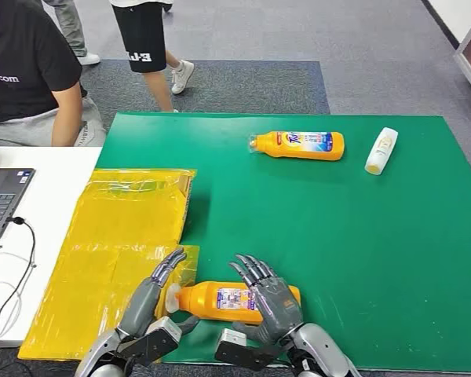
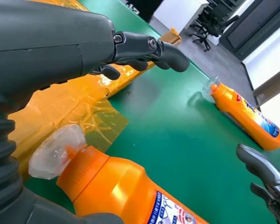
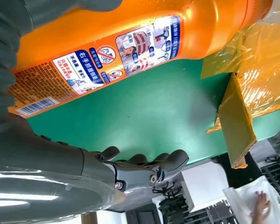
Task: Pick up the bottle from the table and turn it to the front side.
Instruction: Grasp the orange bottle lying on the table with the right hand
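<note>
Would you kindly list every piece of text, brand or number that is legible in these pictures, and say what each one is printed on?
"com": black T-shirt of the seated person, the rest cut off.
"J-L" or similar: black shorts of the standing person, uncertain.
Near orange bottle: label with Chinese text, warning signs and a barcode; only partly readable, including "右手".
Far orange bottle: brand label blurred.
White bottle: print unreadable.

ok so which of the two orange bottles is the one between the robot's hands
The near orange bottle, lying at the table's front edge beside the yellow plastic. The far orange bottle lies across the table, next to a white bottle.
</note>
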Motion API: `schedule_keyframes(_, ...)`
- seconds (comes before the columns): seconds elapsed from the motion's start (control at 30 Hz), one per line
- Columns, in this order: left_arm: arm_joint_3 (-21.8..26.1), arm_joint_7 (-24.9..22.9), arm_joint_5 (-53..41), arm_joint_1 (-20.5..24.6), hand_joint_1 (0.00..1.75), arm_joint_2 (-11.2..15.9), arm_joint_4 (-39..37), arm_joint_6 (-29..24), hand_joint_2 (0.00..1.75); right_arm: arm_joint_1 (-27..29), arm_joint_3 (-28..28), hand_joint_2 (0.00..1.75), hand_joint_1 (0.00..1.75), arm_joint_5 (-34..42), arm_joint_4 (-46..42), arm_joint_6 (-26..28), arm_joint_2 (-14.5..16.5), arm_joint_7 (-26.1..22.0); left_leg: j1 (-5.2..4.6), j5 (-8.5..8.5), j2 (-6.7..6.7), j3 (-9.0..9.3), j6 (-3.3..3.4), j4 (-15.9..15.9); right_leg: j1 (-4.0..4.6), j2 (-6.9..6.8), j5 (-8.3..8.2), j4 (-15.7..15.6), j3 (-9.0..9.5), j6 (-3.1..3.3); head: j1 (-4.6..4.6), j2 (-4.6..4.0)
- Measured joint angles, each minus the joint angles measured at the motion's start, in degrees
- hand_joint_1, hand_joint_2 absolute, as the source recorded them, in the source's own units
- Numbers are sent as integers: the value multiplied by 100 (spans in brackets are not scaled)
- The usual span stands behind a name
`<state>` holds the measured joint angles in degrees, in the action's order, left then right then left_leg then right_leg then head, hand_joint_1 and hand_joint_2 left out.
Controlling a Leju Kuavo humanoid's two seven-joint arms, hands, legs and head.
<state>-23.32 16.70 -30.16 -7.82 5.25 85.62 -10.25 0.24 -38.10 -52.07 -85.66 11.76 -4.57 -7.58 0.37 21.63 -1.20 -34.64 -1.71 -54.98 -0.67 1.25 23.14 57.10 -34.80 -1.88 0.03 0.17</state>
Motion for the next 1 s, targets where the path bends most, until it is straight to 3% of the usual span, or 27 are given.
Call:
schedule_keyframes(0.13,-2,10,7,0,0,-2,-10,-4,175,-23,-4,175,0,-226,31,9,-1,86,0,0,0,0,0,0,0,0,0,0,0,0,1,0)
schedule_keyframes(0.27,-16,20,15,0,0,-2,-19,-17,175,-131,-84,175,0,-1158,138,38,-26,451,0,0,0,0,0,0,0,0,0,0,0,0,1,0)
schedule_keyframes(0.4,-24,6,15,-12,0,-1,-19,-46,175,-339,-243,175,0,-1775,395,-339,-97,819,0,-1,0,0,0,0,0,0,-1,0,0,0,0,0)
schedule_keyframes(0.7,-24,-19,17,-76,0,32,-19,-118,175,-807,-559,175,0,-1778,911,-884,-191,1007,1,-1,1,7,-3,0,2,3,-4,0,2,3,0,0)
schedule_keyframes(1.0,-22,-43,17,-105,0,61,-19,-134,175,-992,-701,175,0,-1678,1047,-997,-211,1095,2,-7,2,17,-5,1,4,6,-19,0,7,13,1,0)
